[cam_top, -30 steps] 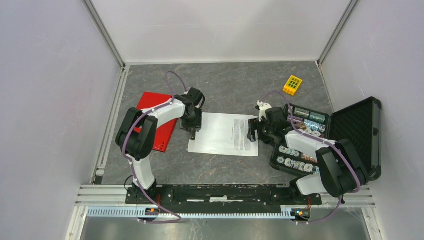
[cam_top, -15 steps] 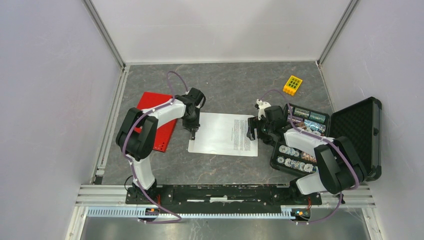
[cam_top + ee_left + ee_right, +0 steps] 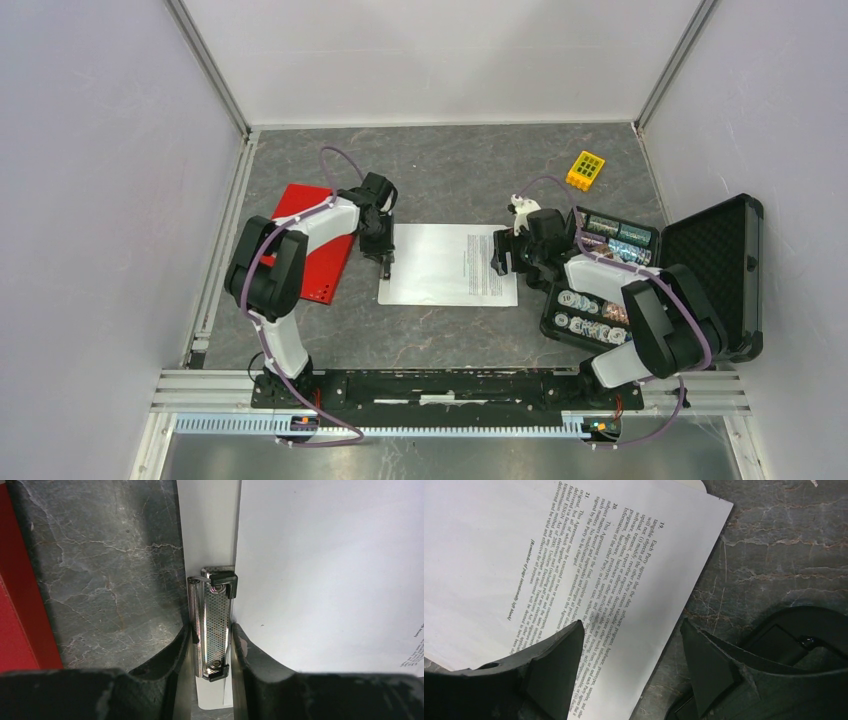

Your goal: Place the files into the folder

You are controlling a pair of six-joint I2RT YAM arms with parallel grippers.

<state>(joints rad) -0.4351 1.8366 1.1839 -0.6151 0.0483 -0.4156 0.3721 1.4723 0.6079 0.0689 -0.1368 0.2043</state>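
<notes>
The files [image 3: 455, 265] lie flat mid-table, white sheets with black text at their right end, on a white clipboard whose edge [image 3: 207, 530] shows beside them. The red folder [image 3: 318, 262] lies closed to the left, partly under my left arm, and it also shows in the left wrist view [image 3: 20, 605]. My left gripper [image 3: 385, 262] is at the sheets' left edge. In its own view [image 3: 211, 630] it is shut on the clipboard's metal clip [image 3: 215, 605]. My right gripper [image 3: 500, 260] is open, and in its own view [image 3: 631, 645] it straddles the printed sheet's [image 3: 549, 555] right edge just above it.
An open black case [image 3: 715, 270] with trays of small round items [image 3: 598, 285] stands to the right, close to my right gripper, and its edge shows in the right wrist view [image 3: 794, 645]. A yellow block [image 3: 585, 170] lies at the far right. Grey walls enclose the table.
My left wrist has swung slightly left while staying on the clip. My right gripper has edged a little further over the sheets' right edge. The sheets have barely shifted.
</notes>
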